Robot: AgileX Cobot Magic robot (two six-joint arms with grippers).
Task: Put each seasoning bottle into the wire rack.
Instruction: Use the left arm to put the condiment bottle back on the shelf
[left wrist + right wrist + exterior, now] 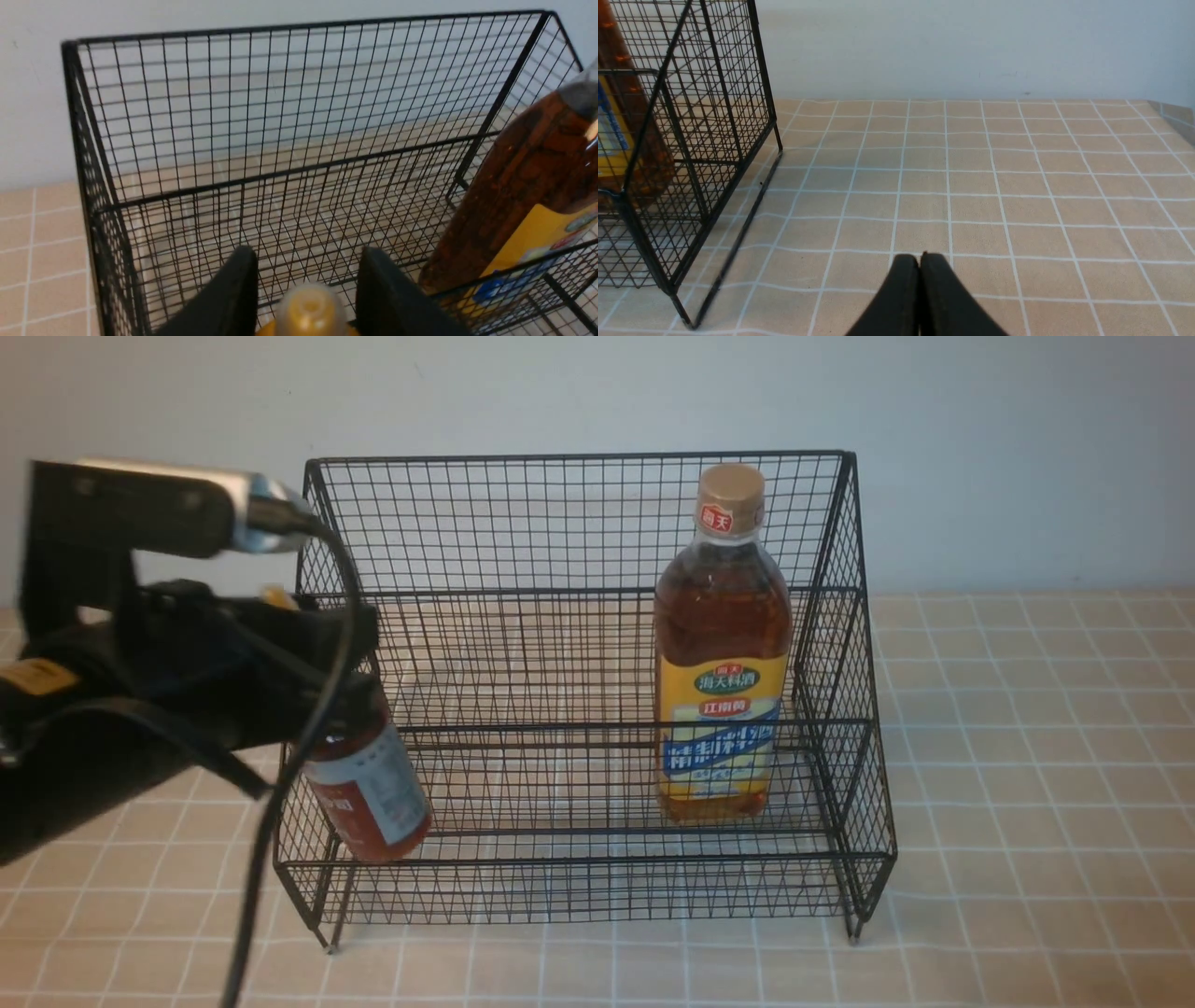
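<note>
The left end effector (307, 255) is grasping the red-sauce squeeze bottle (369, 793) up near its neck. In the left wrist view, its two black fingers (233, 303) are sitting on either side of the yellow nozzle cap (308, 308). The bottle is leaning, cap toward the robot's left and base toward the right, at the left end of the wire rack (560, 523), low in the front tier (whether its base is touching the mesh floor I cannot tell).

The rack is standing on short legs on the tiled counter (1027, 756), with its tall back toward the wall (597, 392). The tall amber bottle (722, 644) is standing upright inside the rack's front tier, near the right end, with its tan cap level with the rack's top rail.

The right end effector (920, 261) is hanging over bare counter to the right of the rack, its jaws pressed together and grasping nothing.
</note>
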